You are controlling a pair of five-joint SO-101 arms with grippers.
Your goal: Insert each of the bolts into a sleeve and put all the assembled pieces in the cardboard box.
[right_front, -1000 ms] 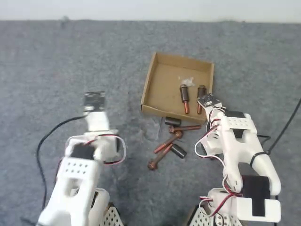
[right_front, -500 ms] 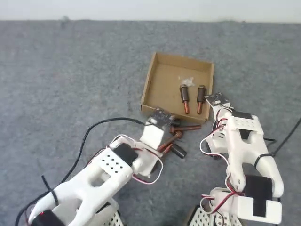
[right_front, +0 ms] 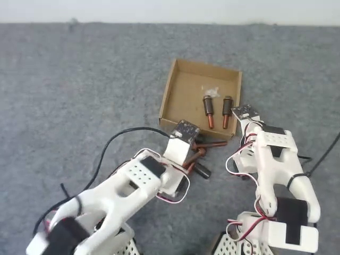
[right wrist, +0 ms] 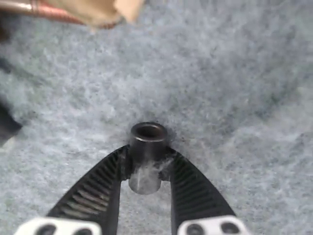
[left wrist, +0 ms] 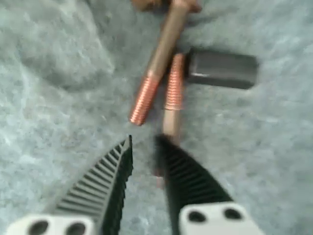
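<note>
Carpet: the grey carpet [right_front: 79,79] covers my whole work surface.
Left arm: the left arm [right_front: 122,196] was stretched forward at the left a second ago. It has swung across and now stretches towards the pile in front of the box, slightly farther than half a second ago.
Right arm: the right arm [right_front: 273,170] shifted a little to the right early on, and I see no change since.
Cardboard box: the cardboard box [right_front: 171,87] sits where it was, with two assembled pieces [right_front: 207,109] lying side by side near its front wall, as before.
Left gripper: the left gripper [left wrist: 144,144] is low over the carpet, fingers parted by a narrow gap and gripping nothing.
Right gripper: the right gripper [right wrist: 148,152] is clamped on the held sleeve [right wrist: 146,146], open end facing up, just above the carpet.
Loose bolts: the loose bolts [left wrist: 159,63] lie crossed just ahead of my left fingertips. One shank runs under a finger. One that lay nearer me is now hidden by the arm.
Loose sleeve: the loose sleeve [left wrist: 222,68] lies on its side, touching a bolt's threaded end.
</note>
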